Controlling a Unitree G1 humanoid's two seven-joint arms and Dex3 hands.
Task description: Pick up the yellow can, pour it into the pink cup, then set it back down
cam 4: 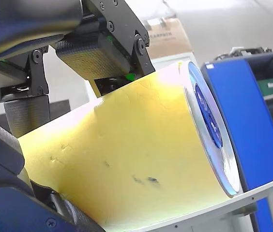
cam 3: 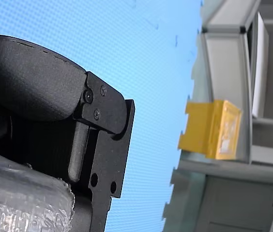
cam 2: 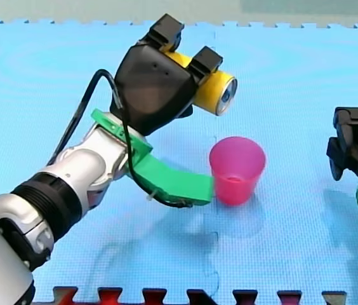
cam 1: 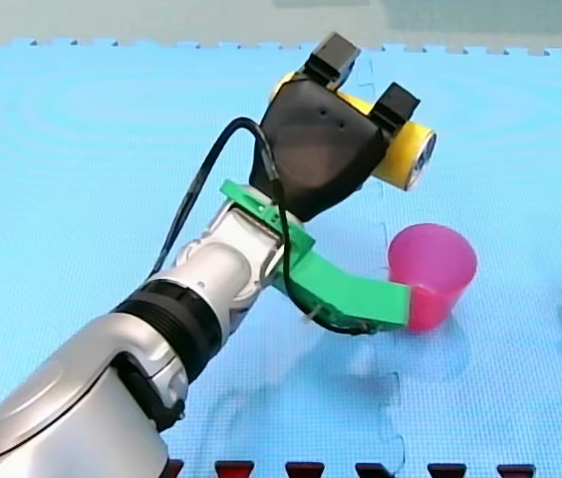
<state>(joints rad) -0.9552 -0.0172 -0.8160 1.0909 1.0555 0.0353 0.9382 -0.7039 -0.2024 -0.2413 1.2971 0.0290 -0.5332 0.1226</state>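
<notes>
**Left hand tips the yellow can above the pink cup**

The robot's left arm reaches in from the left over a blue foam mat (cam 2: pixel 293 76). The left hand (cam 2: pixel 153 86) is closed around the yellow can (cam 2: pixel 214 92) and holds it in the air, clear of the mat. The can lies nearly on its side. Its silver end faces right and slightly downward, and in the head views that end sits above the pink cup (cam 2: pixel 236 168). How far in front of or behind the cup it lies cannot be told.

The cup stands upright on the mat, open side up, below and a little right of the hand. A green bracket (cam 2: pixel 172 181) juts from the left wrist, and its tip overlaps the cup's left side in both head views. Whether the two touch cannot be told. A black cable (cam 2: pixel 80 114) loops from the forearm up to the back of the hand.

In the second wrist view the can's yellow wall appears close up. Two padded fingers (cam 4: pixel 95 55) press on its upper side, and its round end is turned away from the palm.

The right hand (cam 2: pixel 350 146) is at the right edge of the head views, well apart from the cup, and holds nothing. Whether it is open or closed cannot be told.

The first wrist view shows part of a black hand over the mat. A yellow box (cam 3: pixel 214 128) stands beyond the mat's toothed edge.
</notes>
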